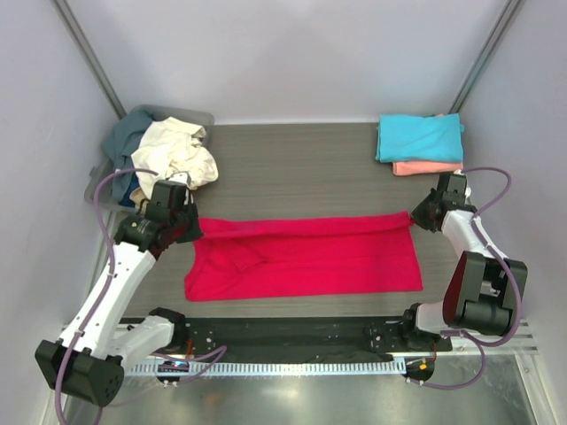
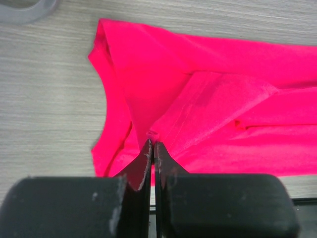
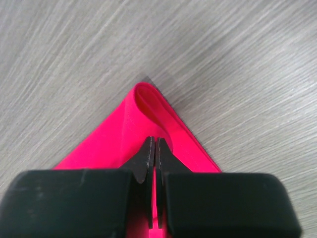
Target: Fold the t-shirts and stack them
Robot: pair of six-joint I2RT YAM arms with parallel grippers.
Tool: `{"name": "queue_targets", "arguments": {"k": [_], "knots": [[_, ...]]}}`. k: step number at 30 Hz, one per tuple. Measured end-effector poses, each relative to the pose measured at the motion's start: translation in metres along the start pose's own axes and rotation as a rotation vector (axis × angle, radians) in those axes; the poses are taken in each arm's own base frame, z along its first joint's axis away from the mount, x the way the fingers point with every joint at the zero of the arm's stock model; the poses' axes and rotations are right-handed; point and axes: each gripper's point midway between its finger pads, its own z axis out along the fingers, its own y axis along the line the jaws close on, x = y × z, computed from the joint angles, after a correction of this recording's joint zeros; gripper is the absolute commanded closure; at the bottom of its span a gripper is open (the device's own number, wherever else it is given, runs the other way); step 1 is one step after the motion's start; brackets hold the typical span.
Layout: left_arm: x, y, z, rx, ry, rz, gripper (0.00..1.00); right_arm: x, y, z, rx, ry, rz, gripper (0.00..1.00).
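On the worktop (image 1: 301,168), crimson t-shirt (image 1: 301,261) laid out lengthwise, far edge folded over. At far right, turquoise t-shirt (image 1: 419,137) atop salmon t-shirt (image 1: 425,167). Left pincer (image 1: 188,226) and right pincer (image 1: 415,215) clenched on the crimson cloth's far corners.

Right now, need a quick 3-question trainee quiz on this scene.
1. Fill in: the cream t-shirt is heaped in the ____ at the far left corner.
2. True or false: the turquoise t-shirt lies on top of the salmon pink t-shirt.
3. The left gripper and right gripper are both shut on which? A. cream t-shirt B. red t-shirt C. turquoise t-shirt

Key:
1. grey tub
2. True
3. B
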Motion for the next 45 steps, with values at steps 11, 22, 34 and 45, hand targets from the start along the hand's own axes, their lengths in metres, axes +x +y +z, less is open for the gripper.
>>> {"name": "queue_targets", "arguments": {"k": [11, 22, 34, 45], "knots": [[0.026, 0.005, -0.022, -0.012, 0.084, -0.065, 0.41, 0.019, -0.017, -0.001, 0.016, 0.025, 0.063, 0.16], [0.039, 0.007, -0.047, 0.004, 0.079, -0.14, 0.33, 0.001, 0.002, -0.028, -0.091, -0.041, 0.086, 0.1], [0.062, -0.003, 0.044, -0.06, 0.205, -0.313, 0.38, 0.086, 0.075, 0.011, -0.236, 0.23, -0.15, 0.15], [0.101, -0.003, 0.123, -0.155, 0.36, -0.371, 0.42, 0.112, 0.077, 0.004, -0.319, 0.175, -0.09, 0.15]]}}
